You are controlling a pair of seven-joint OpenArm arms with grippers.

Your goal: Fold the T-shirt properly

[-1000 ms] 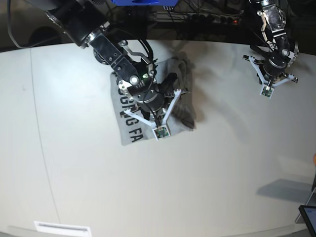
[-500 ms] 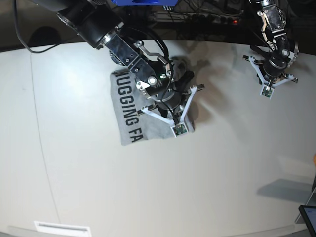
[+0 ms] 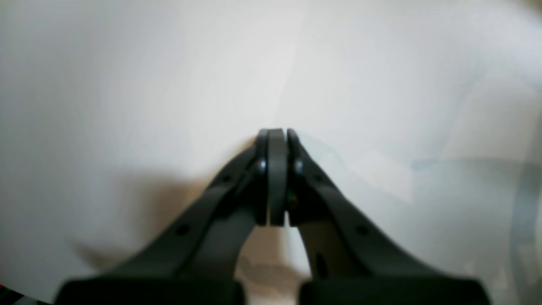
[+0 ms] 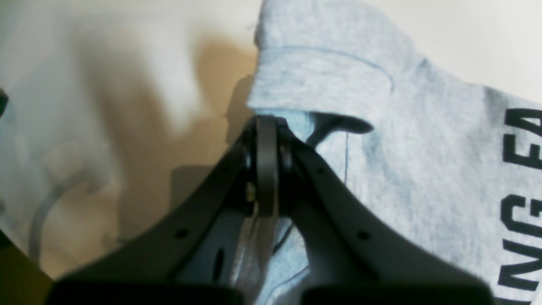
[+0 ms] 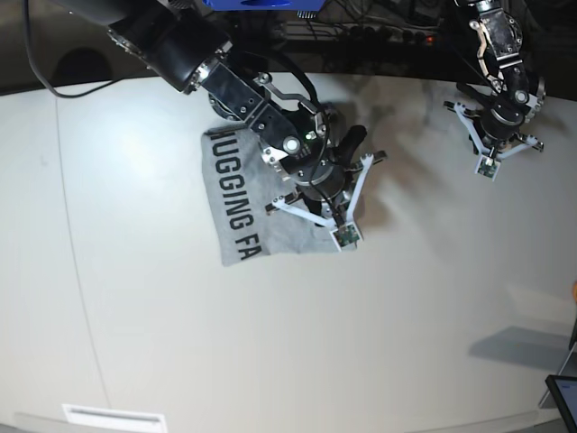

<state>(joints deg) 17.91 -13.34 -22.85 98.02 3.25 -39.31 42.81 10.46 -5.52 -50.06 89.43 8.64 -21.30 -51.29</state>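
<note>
The grey T-shirt (image 5: 233, 194) lies partly folded on the white table (image 5: 406, 316), with its black lettering facing up along its left side. My right gripper (image 5: 338, 194) hovers over the shirt's right edge and hides that edge in the base view. In the right wrist view the right gripper (image 4: 266, 123) is shut, its tips against a folded flap of the T-shirt (image 4: 423, 169); no cloth shows between the pads. Far to the right, my left gripper (image 5: 499, 144) is well apart from the shirt. The left wrist view shows the left gripper (image 3: 277, 133) shut and empty over bare table.
The table's far edge runs along the top, with cables and dark equipment behind it. A dark flat device (image 5: 563, 397) pokes in at the bottom right corner. A white label (image 5: 113, 417) sits near the front left edge.
My right arm has swept rightward from the middle of the shirt to its right edge. The bunched cloth on that side no longer shows. The left arm has not moved.
</note>
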